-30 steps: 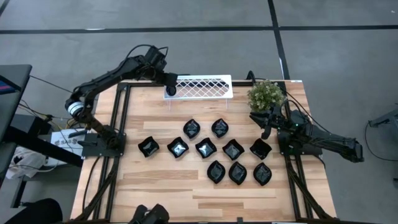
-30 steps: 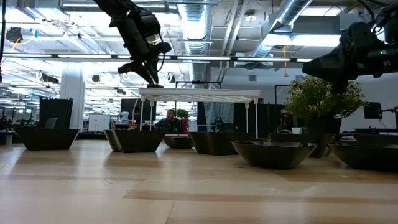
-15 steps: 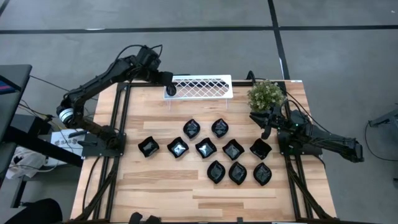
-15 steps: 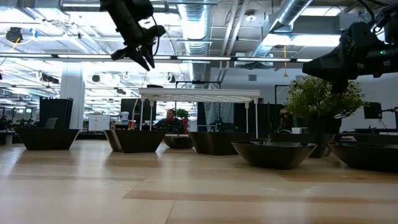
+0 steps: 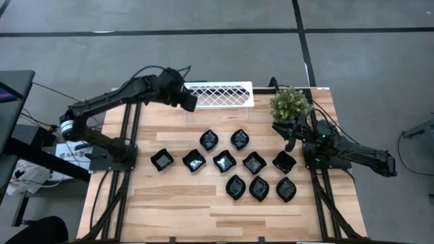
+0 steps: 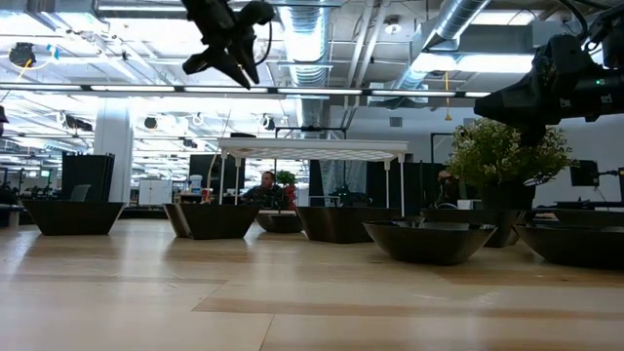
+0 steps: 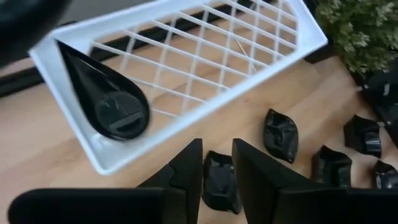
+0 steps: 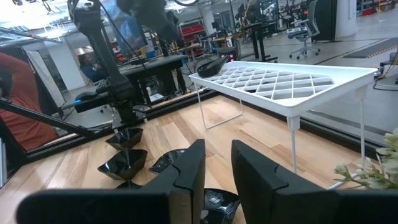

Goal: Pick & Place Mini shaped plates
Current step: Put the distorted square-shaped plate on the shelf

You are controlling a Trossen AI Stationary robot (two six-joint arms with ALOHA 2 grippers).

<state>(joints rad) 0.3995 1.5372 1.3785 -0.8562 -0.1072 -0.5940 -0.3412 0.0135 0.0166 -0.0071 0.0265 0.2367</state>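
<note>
Already one teardrop plate (image 7: pixel 106 102) lies at the end of the white lattice tray (image 7: pixel 261 62), seen only by my wrists; overhead, my left hand (image 5: pixel 188 100) hides it, fingers slightly apart, empty. Ten plates (image 5: pixel 224 161) crowd the surface (image 5: pixel 163 203). My right hand (image 5: pixel 290 139) waits, fingers narrowly parted, beside the plant (image 5: pixel 290 103).

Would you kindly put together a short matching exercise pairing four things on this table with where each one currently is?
Things:
1. teardrop plate
2. potted plant
3. left gripper
4. right gripper

Places:
A. at the table's right edge, just in front of the plant
B. lying on the white lattice tray, at its left end
C. raised beside the tray's left end
D. standing at the tray's right end

Pairs: 1-B, 2-D, 3-C, 4-A
</note>
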